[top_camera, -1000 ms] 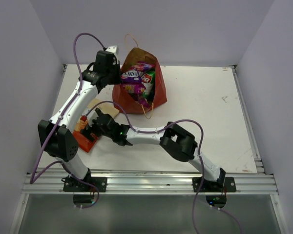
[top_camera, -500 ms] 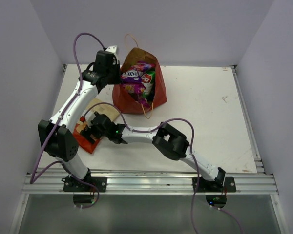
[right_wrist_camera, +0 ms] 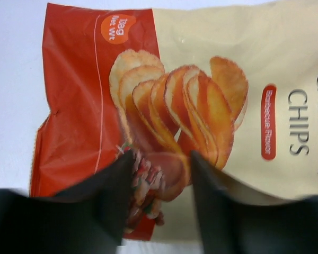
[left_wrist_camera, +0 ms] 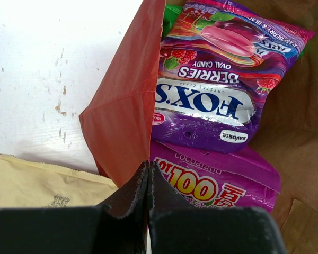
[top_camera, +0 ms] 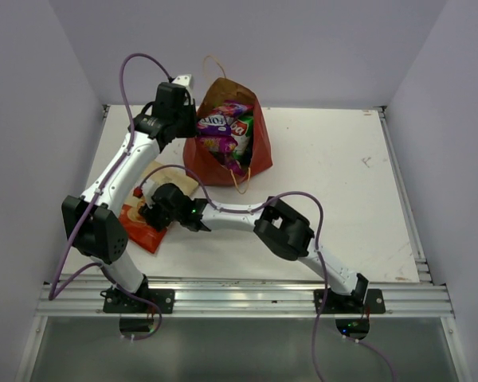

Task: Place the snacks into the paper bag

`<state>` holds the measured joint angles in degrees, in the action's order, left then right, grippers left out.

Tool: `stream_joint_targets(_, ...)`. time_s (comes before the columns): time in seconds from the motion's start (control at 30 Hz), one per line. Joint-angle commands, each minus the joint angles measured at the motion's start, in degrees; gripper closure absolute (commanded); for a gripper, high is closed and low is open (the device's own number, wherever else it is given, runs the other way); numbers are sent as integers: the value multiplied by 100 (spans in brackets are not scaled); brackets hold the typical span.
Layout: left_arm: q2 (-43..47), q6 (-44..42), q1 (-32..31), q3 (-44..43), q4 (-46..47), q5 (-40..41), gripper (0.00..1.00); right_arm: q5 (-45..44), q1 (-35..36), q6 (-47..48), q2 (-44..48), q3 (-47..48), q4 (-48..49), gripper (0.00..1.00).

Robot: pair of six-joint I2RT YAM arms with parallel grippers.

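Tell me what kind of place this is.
Probably a robot test cell in a lab: a white table boxed in by plain pale walls, with an aluminium rail along its near edge.

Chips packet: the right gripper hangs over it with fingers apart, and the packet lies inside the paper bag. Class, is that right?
No. The chips packet lies on the table, outside the paper bag, as the top external view shows. The right gripper does hang over it, fingers apart.
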<state>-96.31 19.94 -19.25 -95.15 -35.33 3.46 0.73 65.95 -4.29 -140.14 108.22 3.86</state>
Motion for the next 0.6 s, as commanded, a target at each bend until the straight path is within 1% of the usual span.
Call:
stream_joint_targets(0.0,297,-61,44,-320,492,67,100,445,-4,148,389,-530,-1089,42)
stream_joint_targets(0.07,315,-43,44,-276,510,67,100,690,-4,376,530,-697,-1168,30)
stream_joint_targets(0.1,324,-35,44,-258,518,67,100,778,-4,385,592,-750,-1220,30)
stream_joint_targets(0.13,324,-34,44,-258,519,58,100,892,-4,620,688,-820,-1334,20)
stream_joint_targets(0.17,324,-26,44,-249,510,49,100,954,-4,692,733,-855,-1422,17)
stream_joint_targets(0.2,341,-34,44,-249,510,58,100,1207,-4,728,751,-899,-1475,13)
stream_joint_targets(0.23,359,-34,44,-249,518,67,100,1323,-4,798,794,-978,-1606,1)
stream_joint_targets(0.3,359,-26,44,-258,510,67,100,1656,-4,869,777,-1005,-1791,1)
stream_joint_targets(0.4,376,-34,44,-232,519,67,100,1886,-4,913,768,-1067,-2020,1)
stream_joint_targets(0.57,420,-52,44,-205,519,84,100,1878,5,1132,874,-1145,-2539,1)
